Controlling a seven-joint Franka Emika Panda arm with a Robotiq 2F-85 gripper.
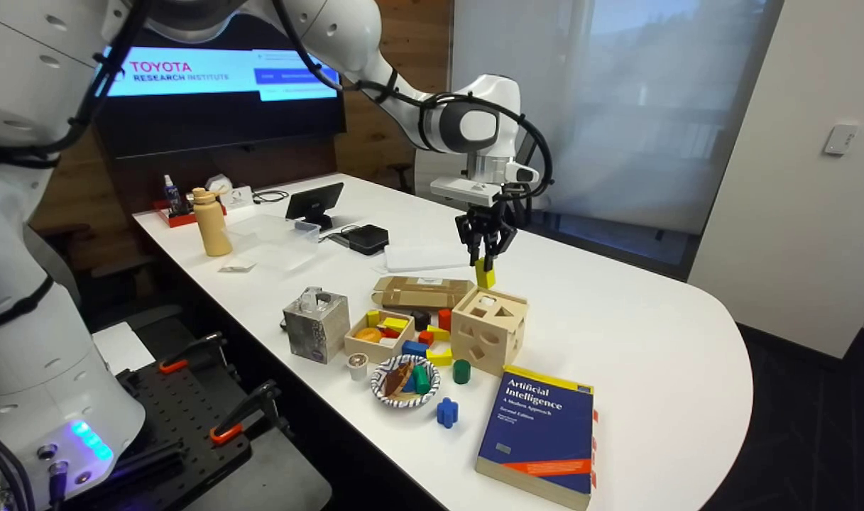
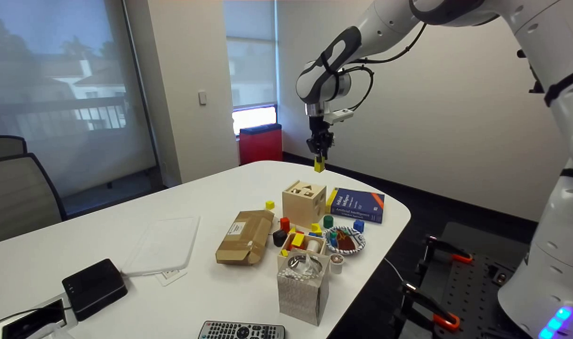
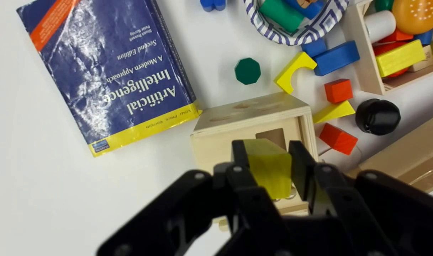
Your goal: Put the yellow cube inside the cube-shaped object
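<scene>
My gripper (image 1: 482,261) is shut on the yellow cube (image 1: 486,277), a small yellow block that looks a little longer than wide. It also shows in an exterior view (image 2: 319,166) and in the wrist view (image 3: 269,176), between both finger pads. The cube-shaped wooden box (image 1: 490,333) stands on the table below, with dark shape-cut holes in its top and a side. The held block is above the box and apart from it. In the wrist view the box (image 3: 220,149) shows a square hole beside the block; the gripper hides other holes. The box also shows here (image 2: 298,207).
A thick blue book (image 1: 538,433) lies close to the box. A flatter wooden tray (image 1: 364,348) of blocks, a patterned bowl (image 1: 406,403), a tissue box (image 1: 318,326) and cardboard (image 1: 421,292) stand around. Another small yellow block (image 2: 270,205) lies beside the box.
</scene>
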